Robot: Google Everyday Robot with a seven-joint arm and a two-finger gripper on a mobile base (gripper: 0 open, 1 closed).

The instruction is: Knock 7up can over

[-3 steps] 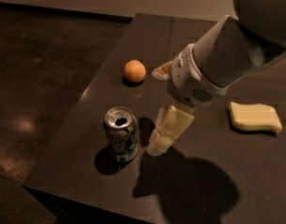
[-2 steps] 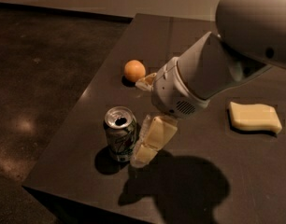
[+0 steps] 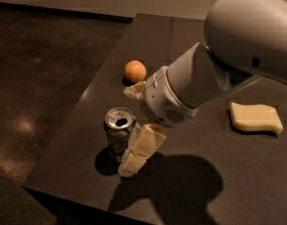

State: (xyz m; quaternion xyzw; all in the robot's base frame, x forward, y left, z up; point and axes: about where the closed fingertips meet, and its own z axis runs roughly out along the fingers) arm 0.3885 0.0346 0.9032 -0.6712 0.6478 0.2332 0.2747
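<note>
Camera view: a dark worktop (image 3: pixel 256 172) stands over a dark speckled floor (image 3: pixel 40 78). The 7up can (image 3: pixel 119 136) stands upright near the worktop's front left corner, its silver top with the open pull-tab hole facing up and its shadow falling on the surface to its left.

The robot's white arm (image 3: pixel 228 55) reaches in from the upper right, and the gripper (image 3: pixel 133 125) is low over the worktop, right beside the can. Its jaws are spread wide and hold nothing. The nearer cream-coloured jaw slants down along the can's right side with its tip in the air above the worktop by the can; whether it touches the can cannot be told. The farther jaw shows only as a tip behind the can, close to the orange ball.

The orange ball (image 3: pixel 135 71) rests farther back on the worktop, beyond the can. A yellow sponge (image 3: pixel 255 118) lies flat well to the right, apart from everything else. The arm casts a broad shadow across the front of the worktop.
</note>
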